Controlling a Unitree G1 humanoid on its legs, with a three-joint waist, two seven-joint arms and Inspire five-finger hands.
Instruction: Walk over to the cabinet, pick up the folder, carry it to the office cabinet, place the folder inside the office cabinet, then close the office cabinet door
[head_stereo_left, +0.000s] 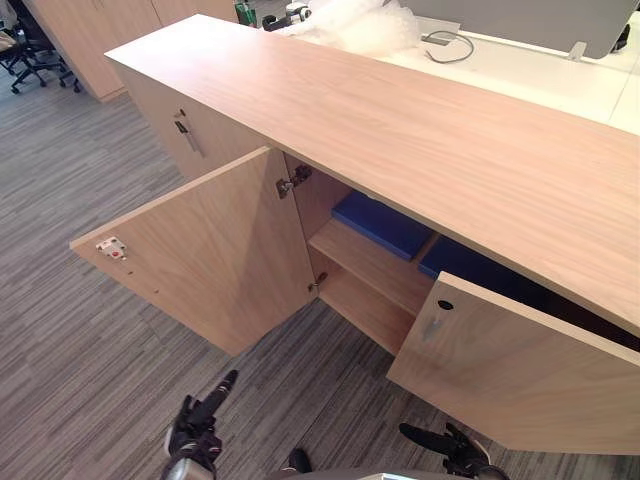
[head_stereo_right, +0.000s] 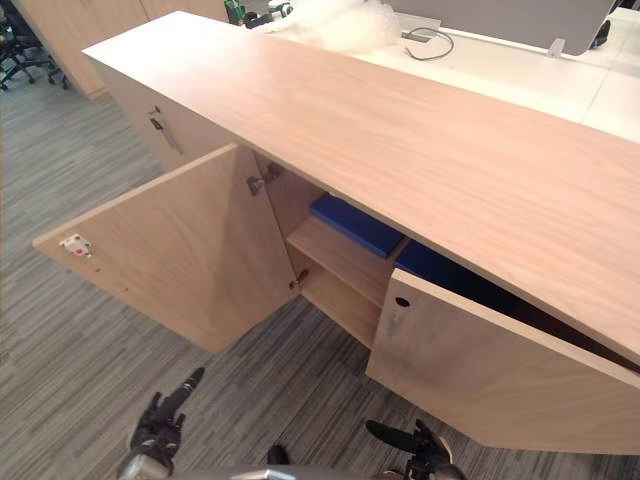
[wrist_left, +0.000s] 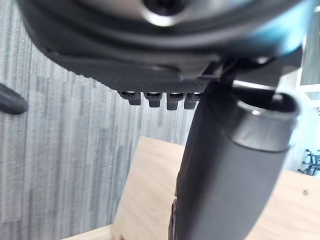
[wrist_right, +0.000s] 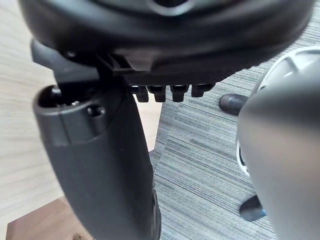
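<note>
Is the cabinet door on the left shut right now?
No, the left door stands swung wide open, showing a blue folder lying on the shelf inside.

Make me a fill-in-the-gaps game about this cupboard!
The folder on the shelf is ___.
The left door stands ___.
The left hand hangs above the grey ___.
Missing words: blue, open, carpet.
</note>
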